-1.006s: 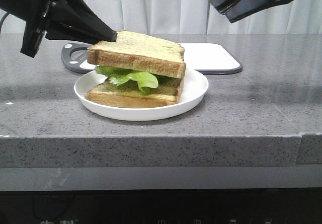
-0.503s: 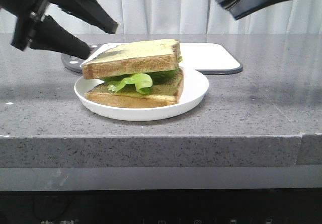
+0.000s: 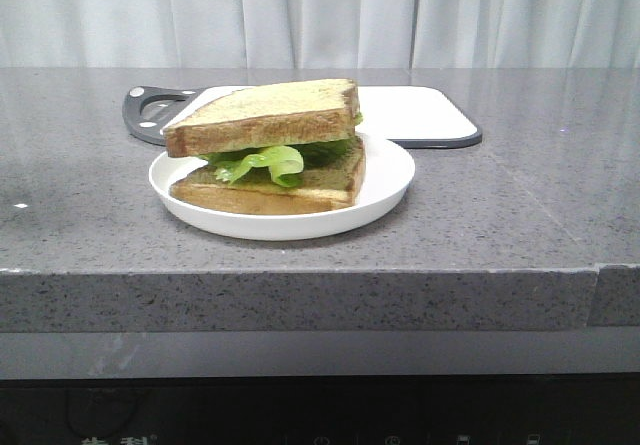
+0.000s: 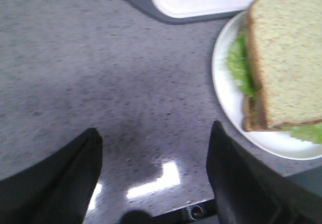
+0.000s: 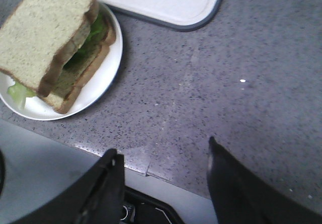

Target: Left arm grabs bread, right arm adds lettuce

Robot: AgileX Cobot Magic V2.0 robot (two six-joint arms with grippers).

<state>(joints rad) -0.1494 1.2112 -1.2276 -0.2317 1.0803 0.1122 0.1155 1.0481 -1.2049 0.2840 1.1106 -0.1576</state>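
Fingers [image 4: 55, 183] of the left gripper [image 4: 153, 176] stand wide apart with nothing between them, hanging over bare grey counter [image 4: 100, 83] beside the plate, seen only in the left wrist view. In the front view a white plate [image 3: 385, 180] sits on the counter near its front edge. On it lies a bottom slice of toast [image 3: 290, 190] with a greenish smear on its upper face. Lettuce [image 3: 265, 160] rests on that slice, its ruffled edge poking out at the front left. The bread [image 3: 265, 113] lies on top of the lettuce, pale speckled face up, tilted so its left end sits lower than its right. Just behind the plate lies a white cutting board [image 3: 420, 110] with a dark grey rim and handle. The right gripper [image 5: 163, 183], seen only in its own wrist view, also has its fingers [image 5: 100, 194] spread apart and empty, above the counter's front edge, well apart from the plate.
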